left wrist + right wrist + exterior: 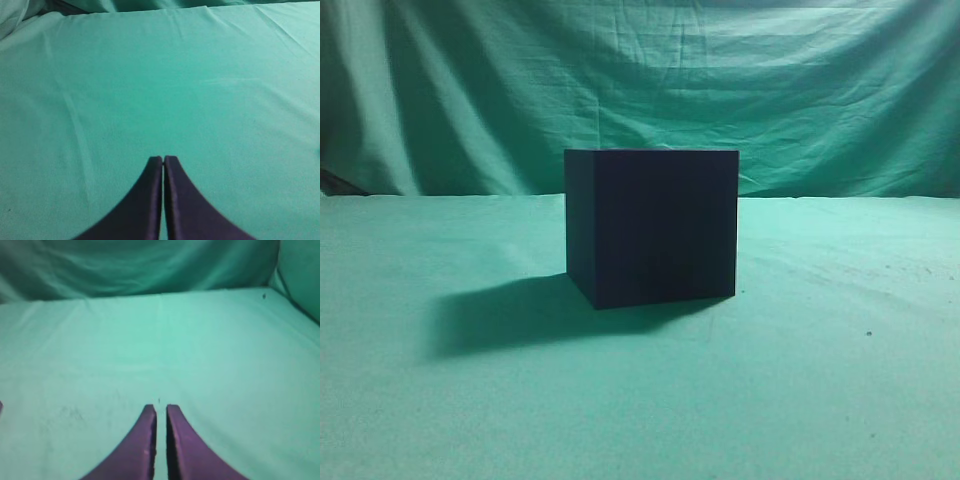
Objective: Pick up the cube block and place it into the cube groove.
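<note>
One large, near-black matte cube groove (652, 227) stands mid-counter on the green cloth-covered counter (840, 380), while my left claw (163, 159) and right claw (161, 407) hover pinched nearly together, holding nothing.

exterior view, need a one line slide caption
A large near-black cube-shaped box sits alone on green cloth, shadow cast left; no arm in view.

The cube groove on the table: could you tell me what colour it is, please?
The cube groove is very dark purple, almost black, plain and matte; the exterior view shows it best.
</note>
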Motion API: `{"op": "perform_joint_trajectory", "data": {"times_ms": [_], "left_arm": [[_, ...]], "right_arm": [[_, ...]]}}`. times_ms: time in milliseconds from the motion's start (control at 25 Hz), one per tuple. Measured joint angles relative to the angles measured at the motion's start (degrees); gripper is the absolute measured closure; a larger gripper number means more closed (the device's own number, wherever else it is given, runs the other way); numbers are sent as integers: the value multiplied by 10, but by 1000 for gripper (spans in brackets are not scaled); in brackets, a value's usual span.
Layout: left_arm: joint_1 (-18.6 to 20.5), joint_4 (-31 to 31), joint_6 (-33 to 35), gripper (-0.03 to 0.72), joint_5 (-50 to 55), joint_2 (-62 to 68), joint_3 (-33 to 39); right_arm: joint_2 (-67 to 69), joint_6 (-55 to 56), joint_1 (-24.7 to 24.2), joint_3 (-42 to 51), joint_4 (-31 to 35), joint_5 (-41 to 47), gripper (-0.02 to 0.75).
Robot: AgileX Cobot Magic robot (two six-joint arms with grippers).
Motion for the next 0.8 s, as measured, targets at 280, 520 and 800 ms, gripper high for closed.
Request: {"op": "perform_joint_trajectory", "data": {"times_ms": [280,520,800], "left_arm": [[0,0,0,688,0,0,0],[0,0,0,688,0,0,0],[0,0,0,688,0,0,0]], "right_arm": [[0,0,-8,24,1,15,690],[0,0,-10,24,1,20,690],[0,3,-10,24,1,20,690]]}}
